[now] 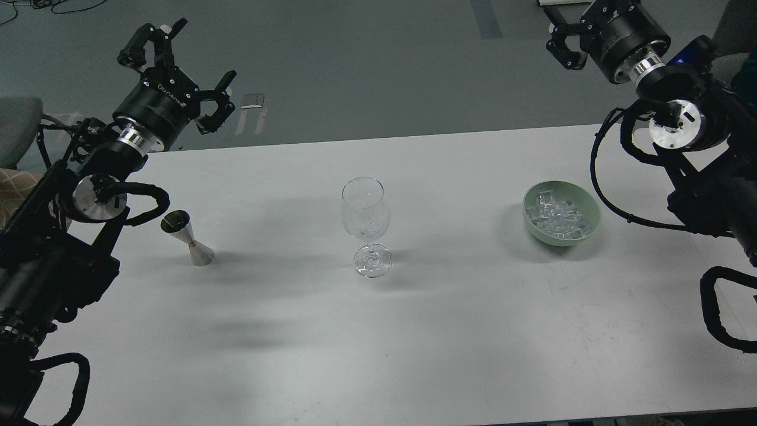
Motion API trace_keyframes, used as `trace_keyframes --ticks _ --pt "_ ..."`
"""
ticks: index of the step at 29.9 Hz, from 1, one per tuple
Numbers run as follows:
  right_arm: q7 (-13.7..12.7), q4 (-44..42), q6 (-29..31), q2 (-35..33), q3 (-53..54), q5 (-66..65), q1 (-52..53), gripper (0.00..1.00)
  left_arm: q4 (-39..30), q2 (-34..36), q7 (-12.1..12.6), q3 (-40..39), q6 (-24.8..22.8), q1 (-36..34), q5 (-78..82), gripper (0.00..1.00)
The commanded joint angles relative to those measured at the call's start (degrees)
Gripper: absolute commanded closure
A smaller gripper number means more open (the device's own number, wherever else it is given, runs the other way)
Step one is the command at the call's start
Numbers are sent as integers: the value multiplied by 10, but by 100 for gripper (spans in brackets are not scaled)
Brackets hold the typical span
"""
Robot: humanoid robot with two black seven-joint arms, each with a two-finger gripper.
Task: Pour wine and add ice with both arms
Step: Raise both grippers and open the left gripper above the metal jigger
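A clear stemmed wine glass [366, 222] stands upright and empty at the middle of the white table [414, 331]. A steel hourglass-shaped jigger [186, 238] stands to its left. A pale green bowl [562, 232] to its right holds heaped clear ice cubes [556, 216]. My left gripper [177, 65] is open and empty, raised beyond the table's far left edge, well above and behind the jigger. My right gripper [571, 32] is at the top right beyond the far edge, above and behind the bowl; its fingers are partly cut off by the view's top.
Grey floor lies beyond the table's far edge. My black arms with looped cables flank the table on both sides, the left arm [53, 260] close to the jigger and the right arm [709, 189] close to the bowl.
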Motion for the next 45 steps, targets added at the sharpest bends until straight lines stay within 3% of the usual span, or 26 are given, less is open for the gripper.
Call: trace_keyframes --ticks 1,5,7,11,23,25,27,28,29,32,35,36,40,45 --pt "-1 4 -19 4 1 1 -3 0 -3 -3 -5 -13 17 4 -1 2" --pt "-1 7 -24 -3 1 1 -5 0 -6 -12 -9 -7 49 1 3 2" --pt "0 12 -25 -8 1 1 -6 0 -31 -16 -30 1 57 6 27 2" --pt "2 23 -22 -15 1 1 -10 0 -39 -17 -48 -5 59 7 40 1" --pt "4 39 -24 -19 4 1 -30 0 -40 -13 -37 -14 72 1 33 1" --pt "4 45 -26 -19 4 1 -32 0 -41 -11 -17 -22 71 2 19 1" --pt "4 51 -28 -19 4 1 -32 0 -48 -11 28 -43 73 6 -13 1" --pt "4 53 -29 -19 4 1 -32 0 -66 -8 63 -51 83 8 -34 1" --pt "4 53 -30 -19 4 1 -32 0 -76 -5 75 -54 93 10 -42 2" --pt "4 54 -31 -29 3 1 -34 0 -123 21 88 -77 146 43 -55 2" --pt "4 62 -30 -31 2 1 -42 0 -214 38 98 -135 156 121 -62 2" --pt "4 62 -30 -31 2 1 -42 0 -214 38 98 -136 156 122 -62 2" --pt "4 65 -31 -29 2 1 -49 0 -352 45 145 -229 194 271 -121 1" --pt "4 65 -31 -28 1 1 -49 0 -420 31 148 -315 238 393 -145 2"
